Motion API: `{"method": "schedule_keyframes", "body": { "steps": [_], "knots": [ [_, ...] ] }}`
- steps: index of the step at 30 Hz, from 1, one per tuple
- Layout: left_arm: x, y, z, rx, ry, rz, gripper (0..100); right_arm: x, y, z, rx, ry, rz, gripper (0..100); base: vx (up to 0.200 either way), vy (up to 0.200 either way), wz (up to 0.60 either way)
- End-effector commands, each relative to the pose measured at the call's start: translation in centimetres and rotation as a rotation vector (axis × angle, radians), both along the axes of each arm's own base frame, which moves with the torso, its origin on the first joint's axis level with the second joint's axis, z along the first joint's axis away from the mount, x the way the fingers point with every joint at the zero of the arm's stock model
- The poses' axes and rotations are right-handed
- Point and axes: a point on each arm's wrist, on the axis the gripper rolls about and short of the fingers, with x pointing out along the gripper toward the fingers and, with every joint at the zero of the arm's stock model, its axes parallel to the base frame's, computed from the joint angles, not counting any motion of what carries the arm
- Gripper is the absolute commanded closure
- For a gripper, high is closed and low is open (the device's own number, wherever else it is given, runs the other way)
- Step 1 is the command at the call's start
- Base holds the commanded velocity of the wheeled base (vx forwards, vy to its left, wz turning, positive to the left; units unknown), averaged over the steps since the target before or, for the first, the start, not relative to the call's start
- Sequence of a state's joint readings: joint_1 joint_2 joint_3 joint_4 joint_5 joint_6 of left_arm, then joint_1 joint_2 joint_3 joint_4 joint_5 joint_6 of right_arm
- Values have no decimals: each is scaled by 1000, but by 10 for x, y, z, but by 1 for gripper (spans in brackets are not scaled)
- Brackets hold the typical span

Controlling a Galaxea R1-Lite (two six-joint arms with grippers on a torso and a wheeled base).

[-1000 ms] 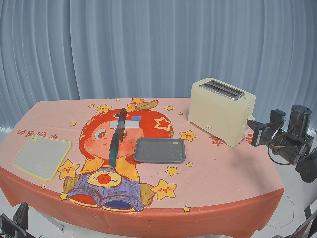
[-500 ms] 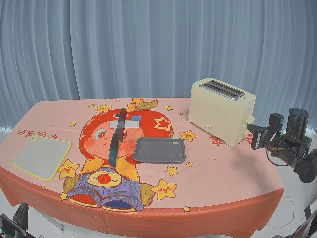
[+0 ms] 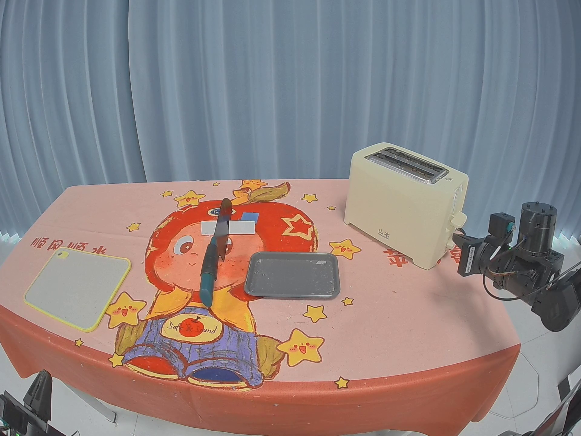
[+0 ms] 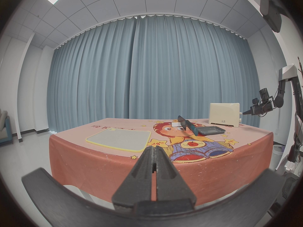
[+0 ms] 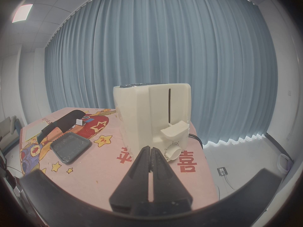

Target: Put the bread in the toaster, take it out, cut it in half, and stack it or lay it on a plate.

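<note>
The cream toaster [image 3: 405,210] stands at the table's back right, its two top slots [image 3: 408,165] dark inside; no bread shows. Its side lever [image 5: 175,130] sits low on its slot, above a round dial [image 5: 172,152]. My right gripper [image 3: 457,235] hangs shut off the table's right edge, its tip a little below and beside the lever [image 3: 458,220]. In the right wrist view the right gripper [image 5: 151,149] points at the toaster's lever side, holding nothing. The left gripper [image 4: 154,148] is shut and empty, low before the table's front left corner [image 3: 37,389].
A knife [image 3: 215,246] with a teal handle rests tilted on a small white block [image 3: 228,227] mid-table. A grey tray [image 3: 292,275] lies to its right. A yellow-rimmed cutting board [image 3: 77,286] lies at the front left. Blue curtains hang behind the table.
The right arm has sunk and drawn back a little from the toaster's lever. Everything on the table stays as it was.
</note>
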State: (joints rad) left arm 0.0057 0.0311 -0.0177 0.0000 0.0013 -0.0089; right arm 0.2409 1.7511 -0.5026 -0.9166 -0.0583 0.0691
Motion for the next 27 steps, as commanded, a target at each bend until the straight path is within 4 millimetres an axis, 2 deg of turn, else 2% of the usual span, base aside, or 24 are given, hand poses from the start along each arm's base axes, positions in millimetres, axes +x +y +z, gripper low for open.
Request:
{"method": "schedule_keyframes", "body": {
  "steps": [1, 14, 27],
  "knots": [
    [1, 0, -5, 0, 19, 1, 100, 4, -2, -7, -5, 22, -9, 100, 0, 0, 0],
    [1, 0, -5, 0, 19, 1, 100, 11, -5, -17, -13, 55, -26, 100, 0, 0, 0],
    [1, 0, -5, 0, 19, 1, 100, 21, -13, -17, -9, 48, -62, 100, 0, 0, 0]
  ]
}}
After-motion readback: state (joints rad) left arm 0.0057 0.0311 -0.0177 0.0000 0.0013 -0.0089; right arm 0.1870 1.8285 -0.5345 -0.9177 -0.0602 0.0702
